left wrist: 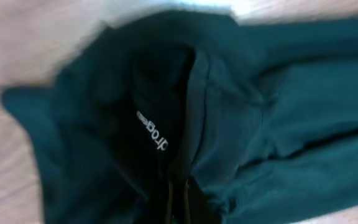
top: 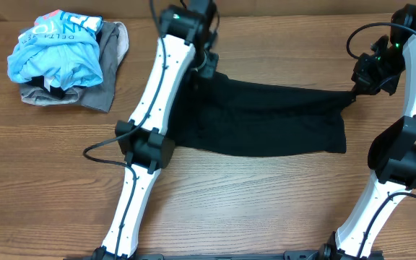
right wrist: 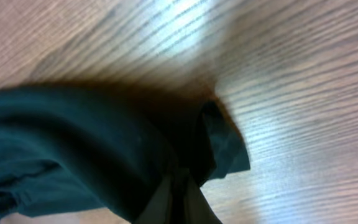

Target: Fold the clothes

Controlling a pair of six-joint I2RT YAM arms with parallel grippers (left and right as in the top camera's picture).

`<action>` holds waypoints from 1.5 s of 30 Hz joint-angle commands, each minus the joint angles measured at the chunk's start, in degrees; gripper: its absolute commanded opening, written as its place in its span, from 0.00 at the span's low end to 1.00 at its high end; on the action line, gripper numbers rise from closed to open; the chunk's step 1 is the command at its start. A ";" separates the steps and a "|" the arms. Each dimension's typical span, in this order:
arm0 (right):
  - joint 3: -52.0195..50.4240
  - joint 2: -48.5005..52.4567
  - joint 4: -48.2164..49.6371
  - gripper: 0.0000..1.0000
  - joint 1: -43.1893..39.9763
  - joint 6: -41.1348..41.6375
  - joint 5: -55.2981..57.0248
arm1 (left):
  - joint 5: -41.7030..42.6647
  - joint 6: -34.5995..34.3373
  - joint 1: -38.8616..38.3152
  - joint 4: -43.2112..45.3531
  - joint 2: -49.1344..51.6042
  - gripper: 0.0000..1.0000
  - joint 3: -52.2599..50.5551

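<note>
A dark green-black garment hangs stretched across the middle of the wooden table between my two grippers. My left gripper is shut on its left top corner; the left wrist view shows the fingers pinching dark fabric near a white printed label. My right gripper is shut on its right top corner; in the right wrist view the fingers clamp the cloth edge above the wood. The garment's lower edge rests on the table.
A pile of clothes lies at the back left: a light blue shirt on top of a grey garment. Bare wooden table lies in front of the dark garment.
</note>
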 commanded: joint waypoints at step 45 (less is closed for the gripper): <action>-39.10 -1.33 27.23 0.44 -1.88 -9.46 -13.42 | -12.68 -5.51 5.18 3.98 -20.57 1.00 -9.18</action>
